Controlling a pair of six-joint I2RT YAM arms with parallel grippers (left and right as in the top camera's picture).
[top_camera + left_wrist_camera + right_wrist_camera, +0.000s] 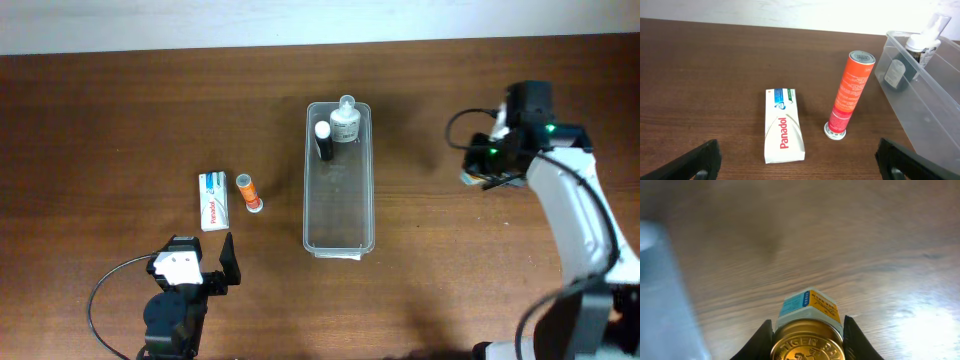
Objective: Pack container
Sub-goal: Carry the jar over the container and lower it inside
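Lying lengthwise in the middle of the dark wood-grain tabletop [120, 120], the container [340, 212] is a long bin of clear plastic with rounded corners and a rim. A pump bottle [345, 122] and a black tube [325, 146] with a white cap sit at its far end, and the rest of its floor is bare. It is probably light and fairly stiff, though its smooth, thin walls look slippery and apt to flex. The rim along a long side, near the middle, seems the safest place to take hold, since a grip at one end would likely let it swing.

The left gripper [800, 165] hangs with its fingers spread wide and nothing between them. It faces a flat white cardboard Panadol box [784, 125] and a glossy orange tube [850, 92] standing just beside it, both to the left of the bin. The right gripper [808, 330], well off to the bin's right, has its fingers clamped on a small jar [808, 347] with an embossed gold metal lid and a paper label.
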